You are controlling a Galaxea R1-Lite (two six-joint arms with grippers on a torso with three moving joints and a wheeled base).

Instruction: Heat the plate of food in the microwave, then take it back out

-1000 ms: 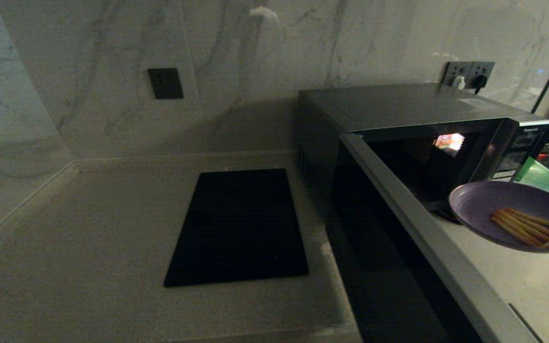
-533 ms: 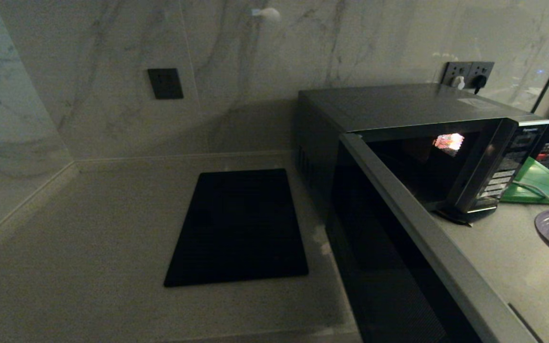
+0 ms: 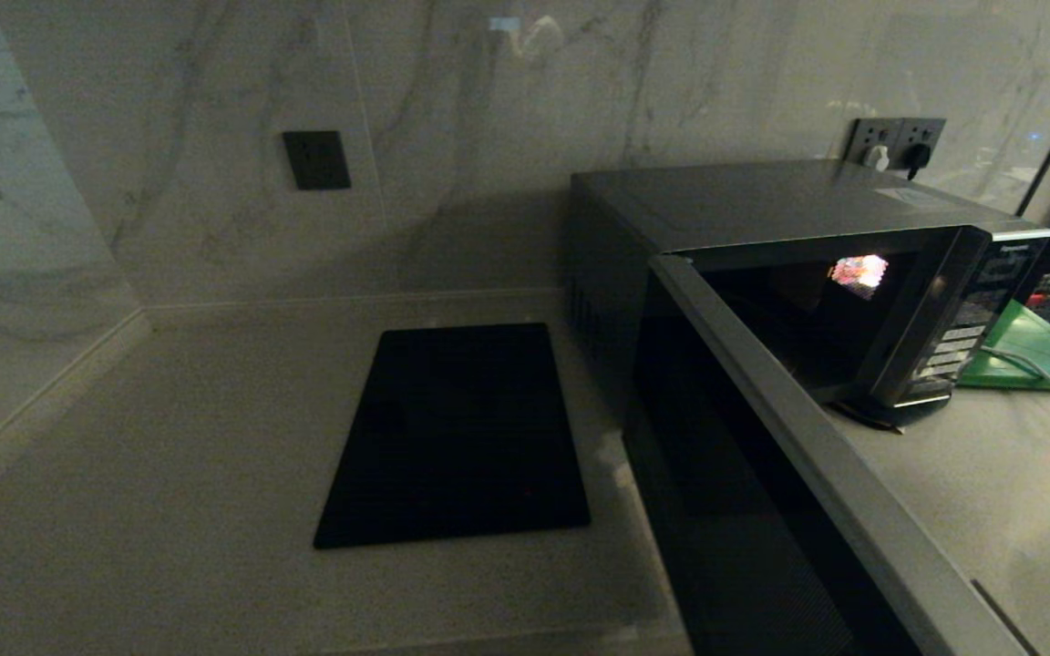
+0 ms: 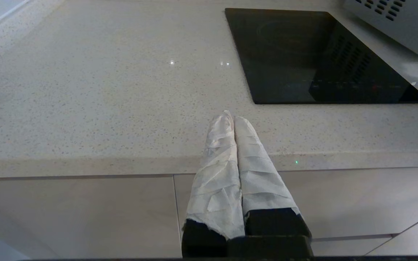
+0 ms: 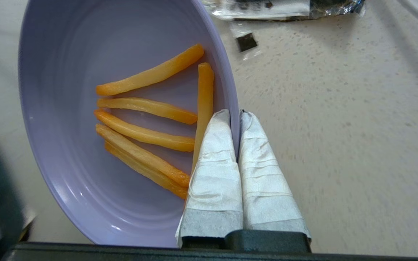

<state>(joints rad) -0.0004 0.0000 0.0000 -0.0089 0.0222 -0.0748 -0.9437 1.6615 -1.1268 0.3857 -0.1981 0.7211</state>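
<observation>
Over the worktop, out of the head view's right edge, right gripper [image 5: 235, 115] clamps plate of food [image 5: 67, 72], now clear of open microwave [image 3: 808, 237]; retrieval nearly done, left gripper [image 4: 233, 117] idle, pinched empty.

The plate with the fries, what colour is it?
The plate is a pale lavender purple, holding orange-yellow fries. It shows best in the right wrist view.

Speckled, polished stone bench [image 4: 85, 90]. Glossy black glass cooktop [image 4: 314, 58]. Smooth, faintly shiny lavender plate [image 5: 67, 72] that looks plastic. Both hands' fingers [image 5: 259, 174] wrapped in creased white cloth-like tape. Brushed metal microwave [image 3: 762, 200] top.
</observation>
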